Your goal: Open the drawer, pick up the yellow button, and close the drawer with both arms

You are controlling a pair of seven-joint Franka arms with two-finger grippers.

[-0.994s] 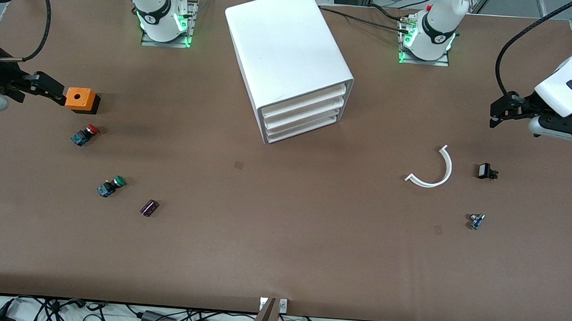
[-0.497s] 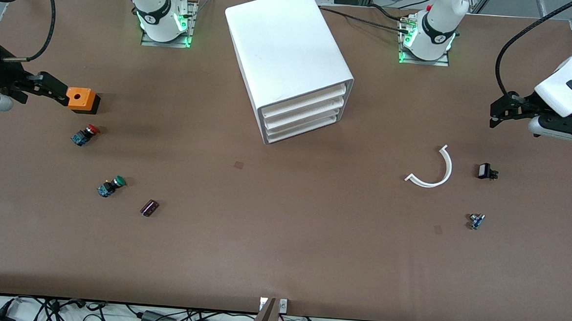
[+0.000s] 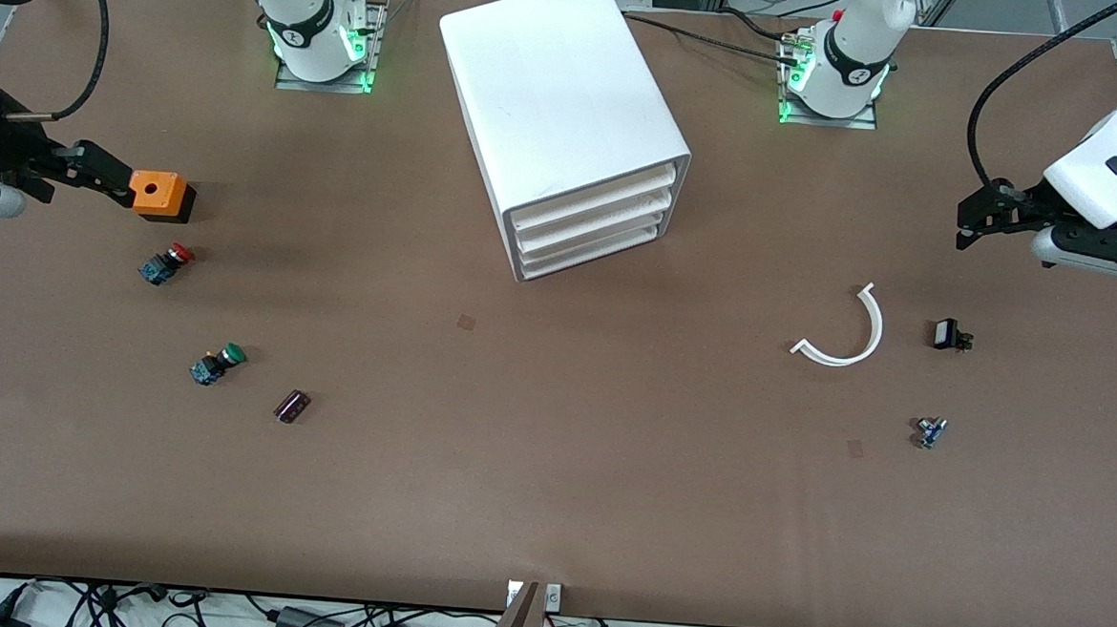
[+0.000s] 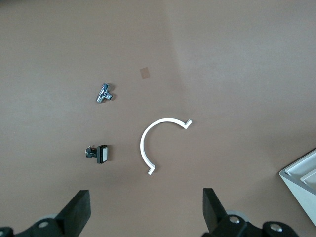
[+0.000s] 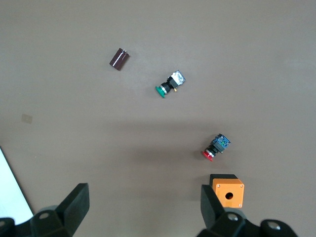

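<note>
The white cabinet (image 3: 556, 84) stands mid-table near the arm bases. All three of its drawers are shut, and the drawer (image 3: 591, 197) is the uppermost. The button is hidden. My right gripper (image 3: 111, 180) hangs open over the table at the right arm's end, its fingertips next to an orange box (image 3: 157, 194). In the right wrist view the right gripper (image 5: 143, 207) holds nothing. My left gripper (image 3: 963, 225) hangs open over bare table at the left arm's end. In the left wrist view the left gripper (image 4: 143, 212) is also empty.
Near the orange box (image 5: 227, 191) lie a red-capped button (image 3: 166, 263), a green-capped button (image 3: 217, 363) and a dark cylinder (image 3: 292, 406). Toward the left arm's end lie a white curved strip (image 3: 844, 330), a small black part (image 3: 949, 335) and a small metal part (image 3: 930, 431).
The right arm's wrist has shifted slightly beside the orange box. The left arm and everything on the table have stayed put.
</note>
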